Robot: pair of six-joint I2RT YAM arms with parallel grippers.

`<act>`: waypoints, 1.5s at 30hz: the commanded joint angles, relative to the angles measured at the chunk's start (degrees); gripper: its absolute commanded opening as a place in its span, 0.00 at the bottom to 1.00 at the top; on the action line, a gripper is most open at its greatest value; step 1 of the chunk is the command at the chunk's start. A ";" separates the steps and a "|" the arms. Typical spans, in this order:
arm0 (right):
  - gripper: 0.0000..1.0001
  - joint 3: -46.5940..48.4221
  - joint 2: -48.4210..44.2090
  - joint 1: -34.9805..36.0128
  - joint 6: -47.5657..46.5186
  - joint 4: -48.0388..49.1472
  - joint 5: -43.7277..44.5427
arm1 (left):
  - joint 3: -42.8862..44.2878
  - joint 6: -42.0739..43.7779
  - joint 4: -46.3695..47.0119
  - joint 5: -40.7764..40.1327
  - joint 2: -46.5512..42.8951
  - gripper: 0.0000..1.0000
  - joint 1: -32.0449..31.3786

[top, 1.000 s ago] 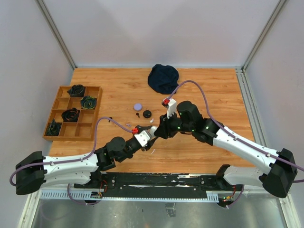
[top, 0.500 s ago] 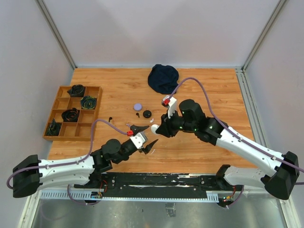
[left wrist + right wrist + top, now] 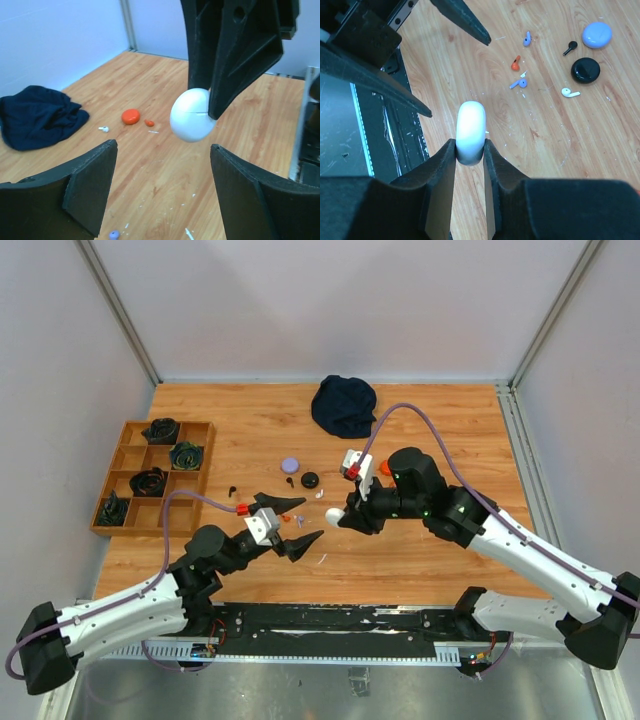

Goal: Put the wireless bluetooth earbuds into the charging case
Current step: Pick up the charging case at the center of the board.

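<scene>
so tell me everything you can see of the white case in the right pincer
The white charging case is a smooth, glossy plastic pebble, shut, with a thin seam line showing on its side. The right pincer clamps it edge-on by its two broad faces, in the air above the wooden table. Nothing else touches it; the open left pincer stands just short of it.

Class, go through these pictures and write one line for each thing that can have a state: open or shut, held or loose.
white case: closed, held above the table
right gripper: shut on the white case
left gripper: open, empty
purple case: closed, on the table
black case: closed, on the table
orange case: closed, on the table
earbuds: loose on the table, none in a case
dark cloth: crumpled
</scene>
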 commanded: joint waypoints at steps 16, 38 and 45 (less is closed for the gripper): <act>0.11 4.75 1.22 -0.01 -14.31 -4.44 -9.84 | 3.21 -14.78 11.04 38.96 12.57 0.71 15.20; 0.10 4.57 2.20 -0.01 -15.35 -4.34 -10.92 | 1.68 -23.11 24.29 40.93 18.62 0.40 15.56; 0.10 4.87 2.49 -0.01 -15.38 -4.33 -11.12 | 1.78 -23.85 24.93 41.26 19.57 0.39 15.55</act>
